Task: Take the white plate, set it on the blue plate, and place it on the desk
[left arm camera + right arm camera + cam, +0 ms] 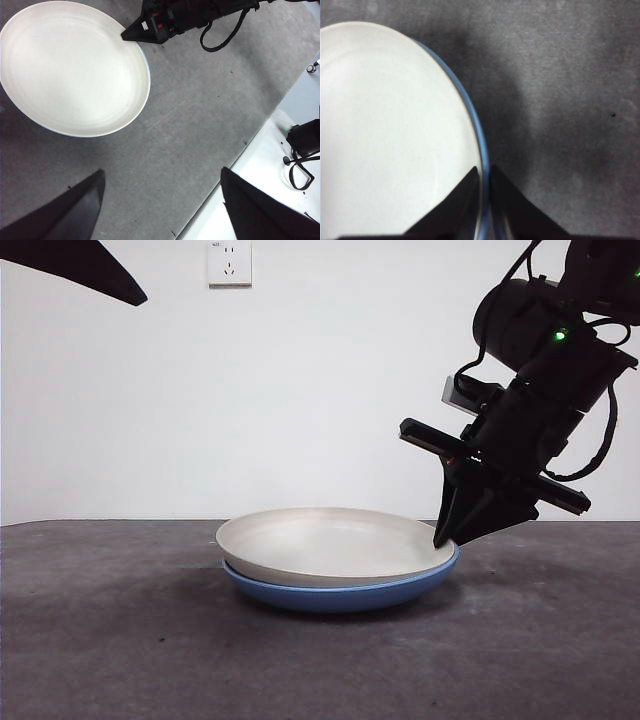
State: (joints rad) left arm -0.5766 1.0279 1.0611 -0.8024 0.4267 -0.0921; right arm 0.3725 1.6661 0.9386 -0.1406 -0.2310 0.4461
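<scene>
We see the broad, matte dark grey desk (120, 640) carrying a glossy, shallow round blue plate (340, 595), and nested inside it the matte cream-white round plate (330, 545); both dishes are otherwise empty. Our right gripper (484, 186) pinches the stacked rims at the edge, jaws nearly closed with one inside the white plate and one outside. We judge a lift could drag the blue plate along, or the thin rim could slip free. Our left gripper (162, 200) hangs spread wide, high above the desk, holding nothing.
</scene>
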